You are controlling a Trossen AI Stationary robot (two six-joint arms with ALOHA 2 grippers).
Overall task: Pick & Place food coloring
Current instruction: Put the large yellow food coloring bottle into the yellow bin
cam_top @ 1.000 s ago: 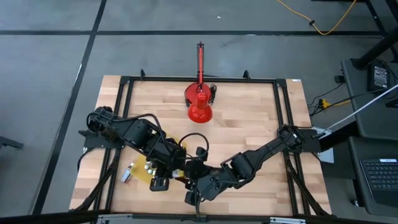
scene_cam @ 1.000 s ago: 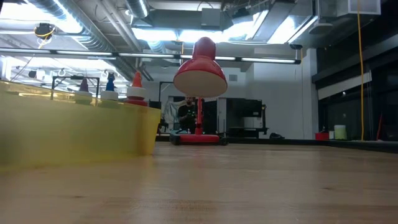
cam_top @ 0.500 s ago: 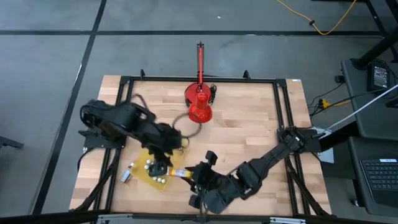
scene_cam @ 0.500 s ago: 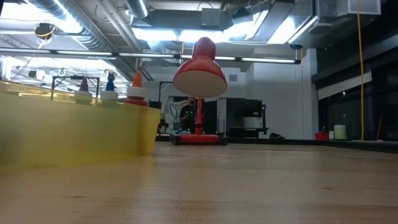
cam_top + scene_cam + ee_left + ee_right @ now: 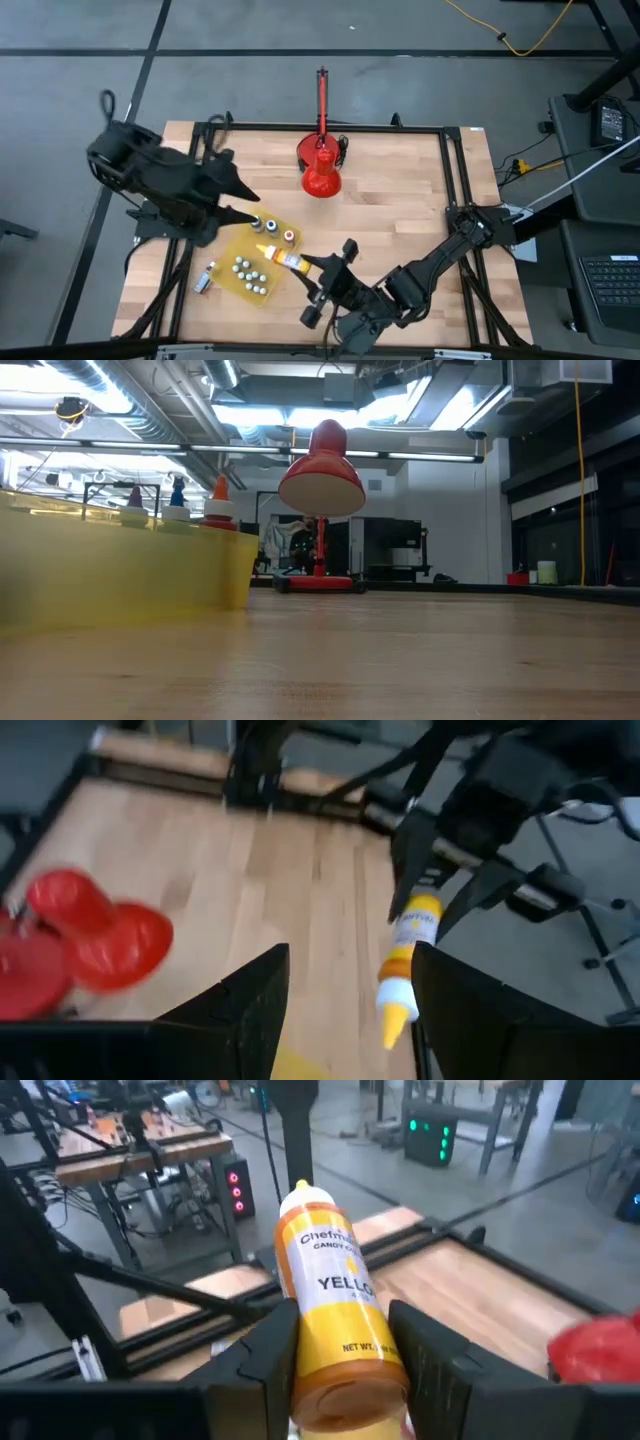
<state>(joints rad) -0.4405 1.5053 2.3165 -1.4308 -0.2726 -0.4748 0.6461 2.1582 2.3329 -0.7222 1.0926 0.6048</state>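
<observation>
Right claw [image 5: 335, 1355] gripping orange-yellow food coloring bottle [image 5: 333, 1315], pale cap, labelled "YELLOW"

Grey floor [image 5: 80, 90], wooden table [image 5: 400, 190], bright ceiling lights [image 5: 250, 415]

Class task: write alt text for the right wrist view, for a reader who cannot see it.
A yellow food coloring bottle, labelled "YELLOW", is held between the right gripper's two dark jaws, its pale cap pointing away from the camera. Behind it lie the wooden table and a workshop room; a red object shows at one edge.
</observation>
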